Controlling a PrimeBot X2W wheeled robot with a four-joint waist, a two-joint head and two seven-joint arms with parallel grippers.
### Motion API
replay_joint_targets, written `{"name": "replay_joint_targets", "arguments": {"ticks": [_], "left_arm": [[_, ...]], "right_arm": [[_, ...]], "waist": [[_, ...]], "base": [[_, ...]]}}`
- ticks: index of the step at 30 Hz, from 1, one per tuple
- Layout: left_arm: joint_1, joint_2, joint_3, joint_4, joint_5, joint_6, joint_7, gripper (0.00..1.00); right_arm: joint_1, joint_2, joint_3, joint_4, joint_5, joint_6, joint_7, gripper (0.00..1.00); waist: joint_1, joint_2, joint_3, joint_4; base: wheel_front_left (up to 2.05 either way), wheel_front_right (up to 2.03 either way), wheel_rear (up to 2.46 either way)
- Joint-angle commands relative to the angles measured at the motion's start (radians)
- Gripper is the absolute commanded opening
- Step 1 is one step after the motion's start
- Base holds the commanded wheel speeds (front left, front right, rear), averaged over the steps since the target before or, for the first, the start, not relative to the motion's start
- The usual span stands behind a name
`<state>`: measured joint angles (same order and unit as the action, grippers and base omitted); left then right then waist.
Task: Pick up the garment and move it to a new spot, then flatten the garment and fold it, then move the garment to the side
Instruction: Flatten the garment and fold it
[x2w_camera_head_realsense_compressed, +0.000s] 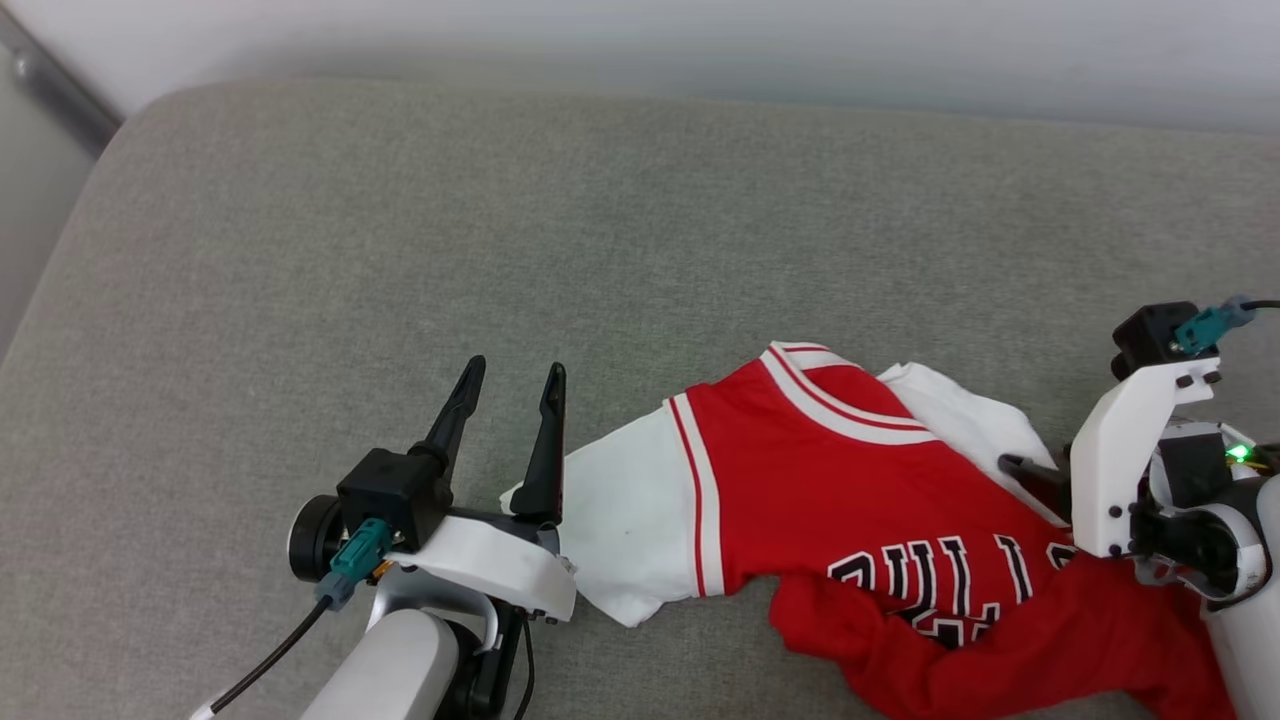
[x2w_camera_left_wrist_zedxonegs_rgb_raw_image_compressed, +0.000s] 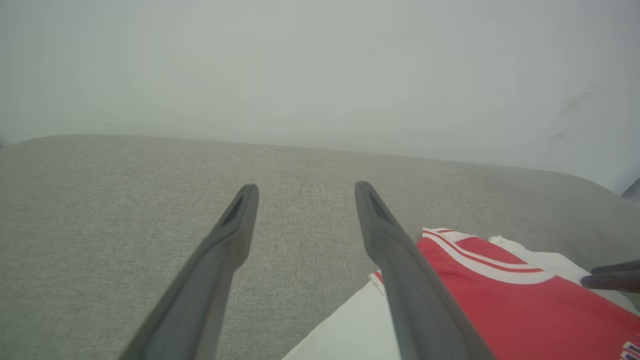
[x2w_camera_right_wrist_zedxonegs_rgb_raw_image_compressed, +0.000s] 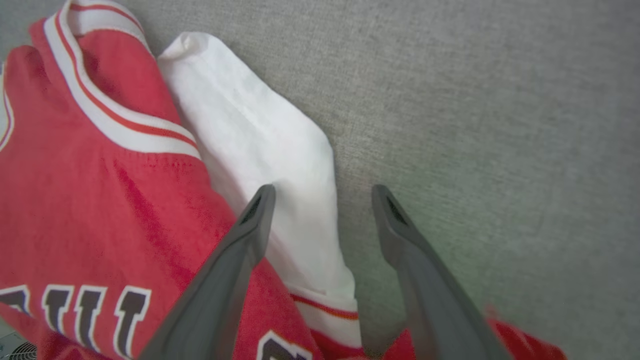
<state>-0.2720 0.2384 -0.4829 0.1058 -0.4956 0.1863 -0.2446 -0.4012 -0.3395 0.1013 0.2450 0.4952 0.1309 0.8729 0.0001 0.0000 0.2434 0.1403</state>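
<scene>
Left hand: fingers spread wide, empty, just beside a white sleeve, pointing at the cushion's far edge.
Right hand: fingers apart, gripping nothing, angled down over the other white sleeve.
Garment: red, black lettering, rumpled, hem bunched, on the grey cushion between both hands.

Prob. home: grey fabric sofa cushion, white wall.

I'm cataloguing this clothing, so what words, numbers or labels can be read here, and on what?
"ULL": black, white-outlined letters on the red garment; the letters on either side are cut off by folds.
Dark marks beneath them: too crumpled to read.
No other text.
</scene>
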Motion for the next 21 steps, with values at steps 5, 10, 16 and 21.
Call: {"name": "replay_joint_targets", "arguments": {"ticks": [5, 10, 16, 21], "left_arm": [[-0.023, -0.014, 0.002, 0.018, 0.009, -0.010, -0.013, 1.00], [-0.013, -0.018, 0.012, 0.034, 0.008, -0.010, -0.016, 1.00], [0.002, -0.016, 0.018, 0.050, 0.005, -0.014, -0.018, 1.00], [0.021, -0.008, 0.021, 0.058, 0.002, -0.010, -0.018, 1.00]], "right_arm": [[-0.020, -0.014, 0.064, 0.094, 0.035, 0.000, 0.070, 0.75], [-0.051, -0.038, 0.097, 0.087, 0.058, 0.000, 0.017, 0.00], [-0.076, -0.073, 0.027, 0.052, 0.039, 0.000, -0.118, 0.00], [0.008, -0.054, -0.145, 0.029, 0.005, 0.000, -0.181, 0.00]], "waist": [[-0.0001, 0.0000, 0.037, 0.034], [-0.0001, 0.0000, 0.031, 0.025], [-0.0001, 0.0000, -0.002, -0.010], [-0.0001, 0.0000, -0.038, -0.051]], "base": [[0.00, 0.00, 0.00], [0.00, 0.00, 0.00], [0.00, 0.00, 0.00], [0.00, 0.00, 0.00]]}}
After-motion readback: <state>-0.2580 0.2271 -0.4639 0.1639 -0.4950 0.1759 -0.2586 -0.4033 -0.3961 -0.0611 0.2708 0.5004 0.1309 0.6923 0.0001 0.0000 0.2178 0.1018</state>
